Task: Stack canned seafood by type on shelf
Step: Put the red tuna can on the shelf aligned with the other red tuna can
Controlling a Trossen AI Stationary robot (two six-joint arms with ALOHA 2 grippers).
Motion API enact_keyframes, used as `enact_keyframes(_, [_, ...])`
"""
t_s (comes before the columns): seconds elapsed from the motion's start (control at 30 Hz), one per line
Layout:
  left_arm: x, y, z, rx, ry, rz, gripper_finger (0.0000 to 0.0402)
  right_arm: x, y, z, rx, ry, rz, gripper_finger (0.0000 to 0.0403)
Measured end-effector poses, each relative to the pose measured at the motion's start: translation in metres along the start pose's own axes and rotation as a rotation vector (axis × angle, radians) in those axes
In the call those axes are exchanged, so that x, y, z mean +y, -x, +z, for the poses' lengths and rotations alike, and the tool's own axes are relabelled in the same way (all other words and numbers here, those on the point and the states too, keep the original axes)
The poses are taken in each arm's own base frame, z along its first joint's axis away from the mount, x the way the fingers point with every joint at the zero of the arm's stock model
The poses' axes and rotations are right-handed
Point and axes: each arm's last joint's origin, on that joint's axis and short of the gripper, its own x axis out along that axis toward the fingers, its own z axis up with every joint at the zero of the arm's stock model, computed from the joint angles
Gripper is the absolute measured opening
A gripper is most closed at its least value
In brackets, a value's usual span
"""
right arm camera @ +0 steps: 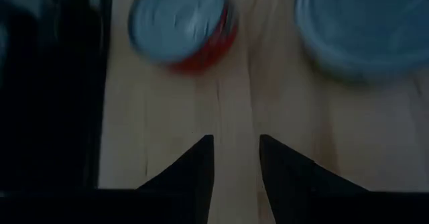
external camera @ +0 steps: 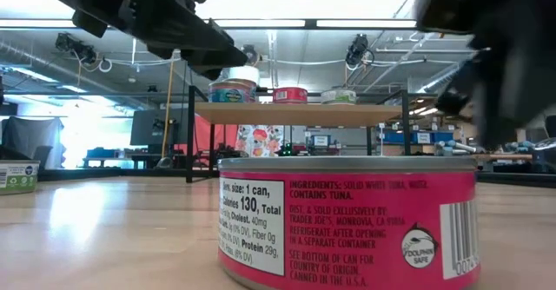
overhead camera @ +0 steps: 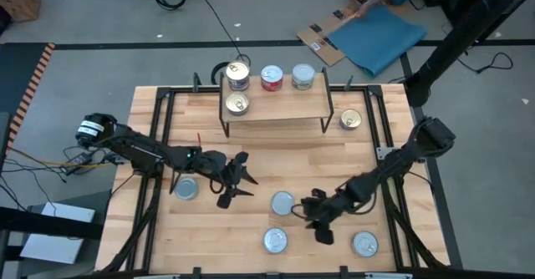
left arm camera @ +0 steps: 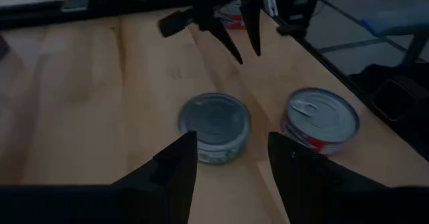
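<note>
Grey floor [overhead camera: 100,12], blue mat [overhead camera: 380,38], ceiling strip lights [external camera: 365,23]

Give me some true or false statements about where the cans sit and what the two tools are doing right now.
1. The shelf carries five cans. True.
2. The left tool grips a can. False: it is open and empty.
3. A gold-topped can sits on the tabletop beside the shelf. True.
4. The right tool holds a can above the shelf. False: it is empty, low over the table near a silver-topped can.
</note>
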Motion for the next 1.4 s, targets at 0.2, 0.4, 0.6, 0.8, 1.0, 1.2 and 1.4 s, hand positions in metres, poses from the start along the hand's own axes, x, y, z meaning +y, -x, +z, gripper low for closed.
enact_keyframes(0.2, [-0.002, 0.0, 0.001, -0.009, 0.011, 0.06, 0.0186, -0.01, -0.014, 0.021, -0.103, -0.244, 0.087, 0.0129])
enact_keyframes(0.4, [-0.006, -0.001, 0.001, -0.007, 0.011, 0.084, 0.0186, -0.004, -0.039, 0.023, -0.088, -0.308, 0.092, 0.013])
enact_keyframes(0.6, [-0.011, -0.001, 0.001, 0.0, 0.003, 0.079, 0.0186, 0.011, -0.062, 0.032, -0.011, -0.3, -0.02, 0.0131])
enact_keyframes(0.8, [-0.019, -0.002, 0.0, 0.006, -0.007, 0.053, 0.0186, 0.018, -0.068, 0.041, 0.024, -0.303, -0.092, 0.0131])
enact_keyframes(1.0, [-0.025, -0.002, -0.002, 0.024, -0.017, 0.053, 0.0186, 0.022, -0.059, 0.046, 0.008, -0.383, -0.071, 0.0131])
enact_keyframes(1.2, [-0.025, -0.002, -0.001, 0.02, -0.018, 0.06, 0.0186, 0.024, -0.06, 0.051, -0.002, -0.423, -0.012, 0.0139])
enact_keyframes(1.4, [-0.025, -0.002, -0.001, 0.021, -0.021, 0.061, 0.0186, 0.024, -0.06, 0.054, -0.02, -0.428, 0.008, 0.0144])
